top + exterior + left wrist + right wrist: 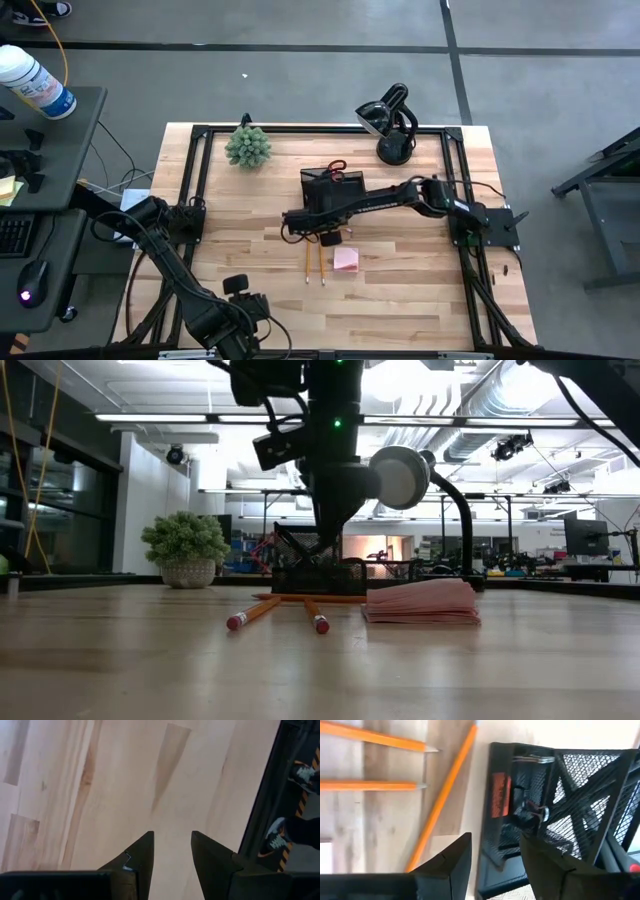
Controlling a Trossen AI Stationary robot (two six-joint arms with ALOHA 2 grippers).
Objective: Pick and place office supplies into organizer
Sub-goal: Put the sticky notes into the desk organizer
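While the left gripper (171, 851) is waiting open and empty well away from the organizer (333, 190), the right gripper (495, 852) is hanging open, empty, over its front edge, three pencils (441, 795) lying just beside

A robotics lab set up in a large open industrial hall.

The pale wooden butcher-block counter (400, 290) sits inside a black metal frame (200, 180) on a grey concrete floor (300, 80) marked with dark tape lines. Beyond it, the low view shows a high ceiling with exposed silver ventilation ducts (470, 400), long strip lights (160, 418), and far workbenches carrying computer monitors (585, 538). A side desk with a black keyboard (12, 235) and mouse (38, 275) stands beside the rig.
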